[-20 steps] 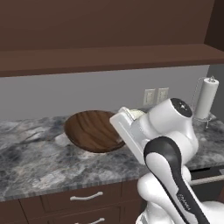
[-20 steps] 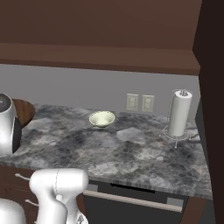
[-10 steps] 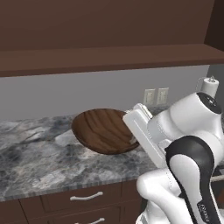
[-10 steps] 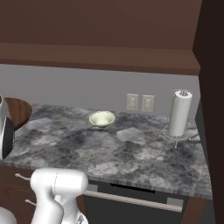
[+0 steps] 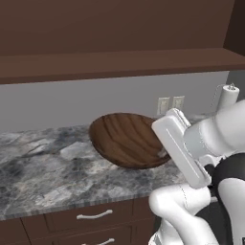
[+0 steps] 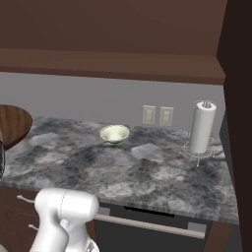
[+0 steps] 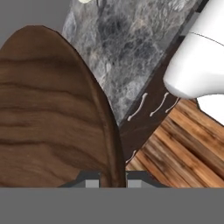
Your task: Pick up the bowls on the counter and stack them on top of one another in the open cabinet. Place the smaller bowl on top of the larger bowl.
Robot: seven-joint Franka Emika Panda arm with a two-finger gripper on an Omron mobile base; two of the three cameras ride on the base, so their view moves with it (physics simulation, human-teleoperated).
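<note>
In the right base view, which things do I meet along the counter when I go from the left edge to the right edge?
larger bowl at the left edge → smaller bowl → wall outlets on the wall behind → paper towel roll on its stand.

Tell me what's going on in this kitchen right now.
The white robot arm's gripper is shut on the rim of the wide dark brown wooden bowl, holding it tilted above the grey marbled counter. The small pale cream-green bowl sits on the counter near the wall outlets. The dark brown cabinet shelf above holds no bowl yet.
</note>
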